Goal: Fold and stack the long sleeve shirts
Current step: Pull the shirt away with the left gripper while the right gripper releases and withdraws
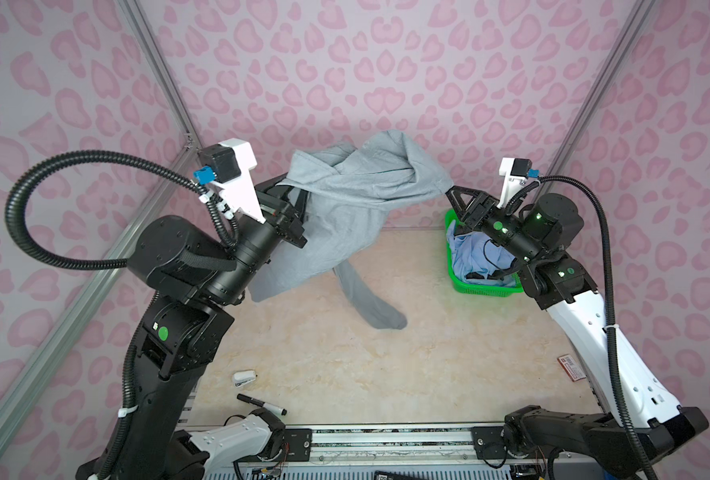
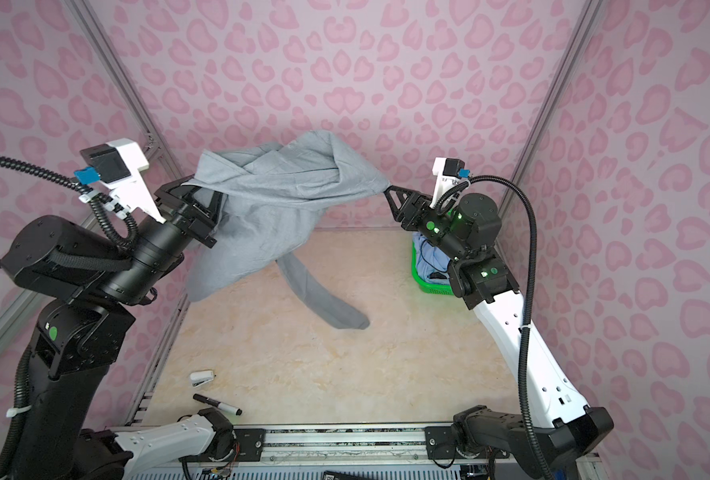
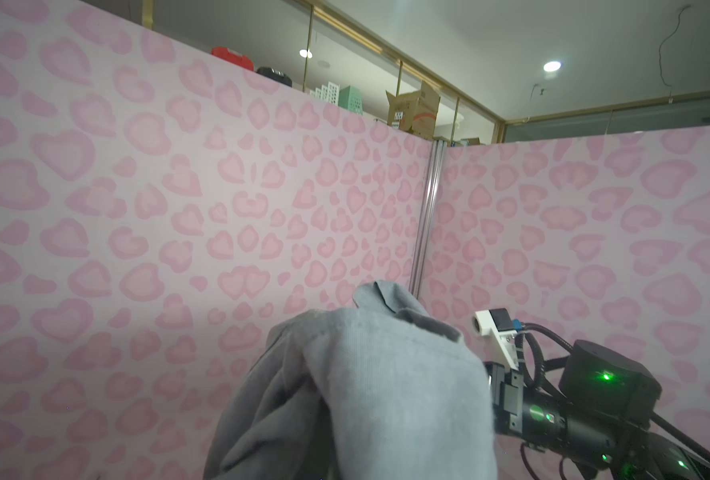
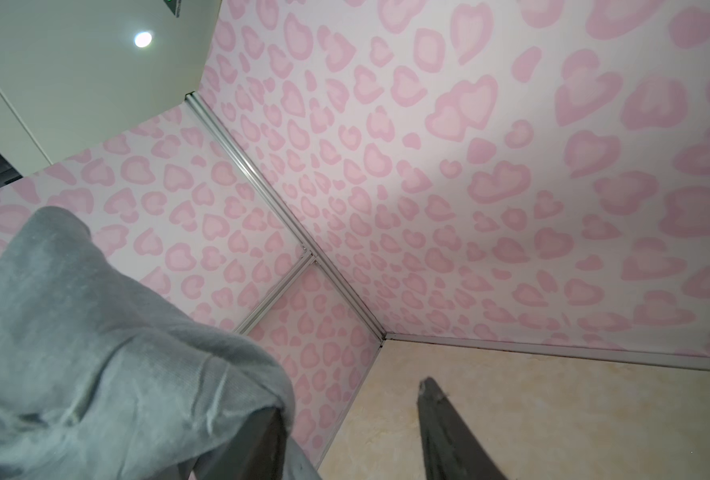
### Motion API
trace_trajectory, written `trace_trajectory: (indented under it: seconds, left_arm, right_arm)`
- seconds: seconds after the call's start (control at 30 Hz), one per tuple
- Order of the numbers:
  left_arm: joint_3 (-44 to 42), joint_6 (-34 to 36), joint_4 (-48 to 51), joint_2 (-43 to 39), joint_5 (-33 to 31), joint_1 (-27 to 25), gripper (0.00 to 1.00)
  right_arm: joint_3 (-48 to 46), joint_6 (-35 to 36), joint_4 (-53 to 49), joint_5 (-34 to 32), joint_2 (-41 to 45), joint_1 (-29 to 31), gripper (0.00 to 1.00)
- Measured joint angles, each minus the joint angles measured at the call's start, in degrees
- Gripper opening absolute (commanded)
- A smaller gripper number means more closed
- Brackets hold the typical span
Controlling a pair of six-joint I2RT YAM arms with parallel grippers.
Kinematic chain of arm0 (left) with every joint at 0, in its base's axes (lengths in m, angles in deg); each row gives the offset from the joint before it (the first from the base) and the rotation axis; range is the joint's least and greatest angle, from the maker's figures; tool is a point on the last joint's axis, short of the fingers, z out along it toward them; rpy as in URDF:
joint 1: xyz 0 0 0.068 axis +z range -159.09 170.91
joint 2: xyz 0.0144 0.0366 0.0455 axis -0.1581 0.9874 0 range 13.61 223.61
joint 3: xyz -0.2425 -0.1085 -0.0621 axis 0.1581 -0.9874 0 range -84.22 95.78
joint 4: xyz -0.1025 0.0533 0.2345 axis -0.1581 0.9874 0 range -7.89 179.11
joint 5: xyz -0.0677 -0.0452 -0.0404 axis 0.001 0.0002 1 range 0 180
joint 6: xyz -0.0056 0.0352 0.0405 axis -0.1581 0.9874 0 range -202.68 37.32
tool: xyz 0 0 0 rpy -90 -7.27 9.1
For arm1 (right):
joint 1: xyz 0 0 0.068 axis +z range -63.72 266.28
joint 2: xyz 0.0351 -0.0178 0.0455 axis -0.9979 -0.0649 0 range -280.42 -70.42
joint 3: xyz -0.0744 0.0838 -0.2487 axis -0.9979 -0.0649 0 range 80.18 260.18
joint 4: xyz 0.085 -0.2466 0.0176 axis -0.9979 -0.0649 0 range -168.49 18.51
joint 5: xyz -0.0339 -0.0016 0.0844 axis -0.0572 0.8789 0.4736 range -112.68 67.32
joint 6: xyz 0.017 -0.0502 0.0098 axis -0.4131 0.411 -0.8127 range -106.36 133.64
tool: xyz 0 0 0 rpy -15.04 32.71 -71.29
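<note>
Enclosed on three sides by pink heart-print walls (image 1: 345,62), joined at aluminium posts (image 1: 167,83). Below, beige marbled tabletop (image 1: 386,374). Beyond the walls: glazed partitions (image 3: 594,124), recessed ceiling lights (image 3: 551,66), cardboard box (image 3: 413,109).

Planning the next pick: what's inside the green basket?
The green basket holds a crumpled light blue shirt, with a dark garment showing near its front wall. The right arm covers the basket's right side, so what lies there or underneath cannot be seen.

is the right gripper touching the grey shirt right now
Touching. In the right wrist view the grey shirt drapes over one finger of the right gripper; the jaws stand open and the other finger is bare.
</note>
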Motion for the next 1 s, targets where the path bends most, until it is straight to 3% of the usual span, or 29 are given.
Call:
trace_trajectory:
  seconds: [0.17,0.3,0.47,0.67,1.0]
  left_arm:
    - [2.9,-1.2,10.0,1.7,2.1,0.0,0.03]
    - [1.9,-1.9,6.0,-1.0,-2.3,0.3,0.03]
    - [0.8,-1.2,5.6,-4.4,-8.7,0.2,0.03]
    - [-5.2,-0.4,8.7,-7.3,-12.2,0.2,0.03]
    - [-11.5,-3.0,10.8,-5.9,-8.6,0.2,0.04]
  right_arm:
    - [-5.0,-0.4,4.2,2.5,-4.5,-3.5,0.53]
    - [-8.7,0.0,-2.0,-6.1,-12.0,-6.1,0.59]
    - [-12.5,0.2,-2.7,-6.5,-16.3,-6.0,0.75]
    - [-14.3,0.1,1.5,-7.6,-21.8,-4.5,0.69]
    - [-9.2,0.1,1.3,-8.5,-34.7,-4.2,0.63]
